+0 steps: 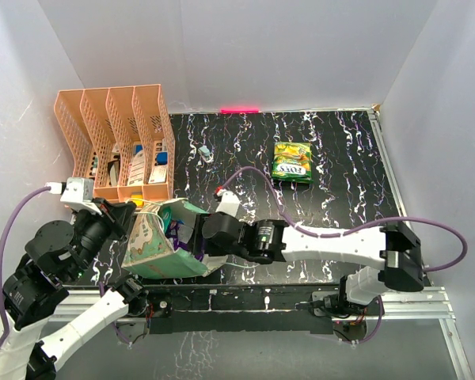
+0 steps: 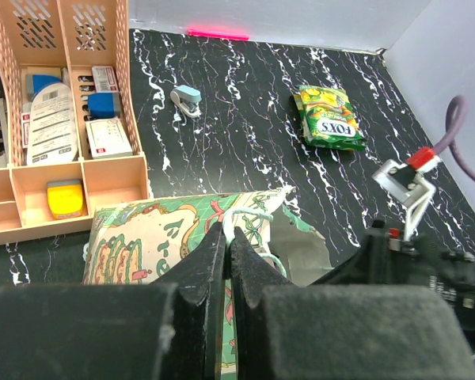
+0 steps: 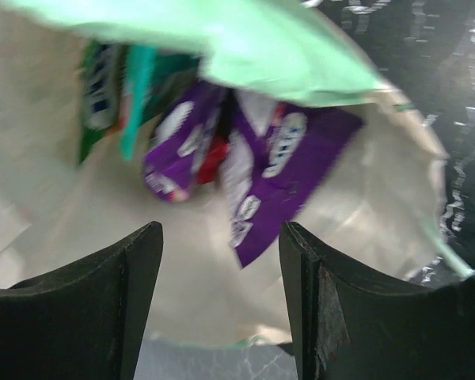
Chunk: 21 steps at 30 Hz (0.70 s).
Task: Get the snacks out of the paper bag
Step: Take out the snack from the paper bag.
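Black marbled table (image 1: 340, 158) between white walls; bag (image 1: 154, 245) on its side at lower left of the top view.
Left gripper (image 2: 228, 237) pressed together on the bag's string handle, off the rim. Right gripper (image 3: 222, 229) spread wide at the bag's mouth, gripping nothing, tips just short of the purple packets (image 3: 277, 174) inside; green and teal packets (image 3: 103, 87) behind them at upper left of the wrist view. One green packet (image 1: 292, 161) out on the table, upper right of centre. Orange rack (image 1: 115, 134) at upper left.

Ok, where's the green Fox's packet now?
The green packet lies flat on the table, far side right of centre in the top view, apart from the paper bag.
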Motion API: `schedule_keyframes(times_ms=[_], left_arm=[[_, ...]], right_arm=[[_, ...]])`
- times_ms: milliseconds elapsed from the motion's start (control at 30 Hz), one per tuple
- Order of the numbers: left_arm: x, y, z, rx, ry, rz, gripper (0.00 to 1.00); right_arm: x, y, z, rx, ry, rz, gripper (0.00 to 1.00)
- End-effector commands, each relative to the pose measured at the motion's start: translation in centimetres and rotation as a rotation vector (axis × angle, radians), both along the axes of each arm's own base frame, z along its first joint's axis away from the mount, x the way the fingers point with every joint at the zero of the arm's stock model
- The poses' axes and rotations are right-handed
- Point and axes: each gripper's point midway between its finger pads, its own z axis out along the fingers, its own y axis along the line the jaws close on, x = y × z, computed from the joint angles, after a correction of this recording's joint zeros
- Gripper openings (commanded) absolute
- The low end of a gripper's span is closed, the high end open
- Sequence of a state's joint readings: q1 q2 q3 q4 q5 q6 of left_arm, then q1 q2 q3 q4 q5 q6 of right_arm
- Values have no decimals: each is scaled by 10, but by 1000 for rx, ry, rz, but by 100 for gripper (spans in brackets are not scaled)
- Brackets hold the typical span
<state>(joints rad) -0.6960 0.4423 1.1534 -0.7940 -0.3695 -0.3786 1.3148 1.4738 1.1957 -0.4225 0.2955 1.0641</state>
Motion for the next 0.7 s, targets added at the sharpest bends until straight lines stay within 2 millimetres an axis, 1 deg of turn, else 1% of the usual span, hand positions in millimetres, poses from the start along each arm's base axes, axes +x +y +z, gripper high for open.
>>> schedule_keyframes(times_ms=[0,167,267,400,533,667], left_arm=[[-4,3,15,-27,-38,-2,0],[-6,6,17,-30,-50,0,0],[-7,5,17,-39,-54,-8,0],[-6,0,18,-56,-61,-26,0],[-8,-6,17,-71,-59,-52,0],[-8,-9,14,-85,-72,-69,0]], right_arm=[[32,-15,6,32,6,-300,62],[32,-22,-19,37,48,-360,55],[36,-19,-32,9,52,-382,54],[39,-15,-56,-56,69,-425,55],[41,-13,-70,-82,83,-450,56],[43,-2,-76,-81,82,-449,57]])
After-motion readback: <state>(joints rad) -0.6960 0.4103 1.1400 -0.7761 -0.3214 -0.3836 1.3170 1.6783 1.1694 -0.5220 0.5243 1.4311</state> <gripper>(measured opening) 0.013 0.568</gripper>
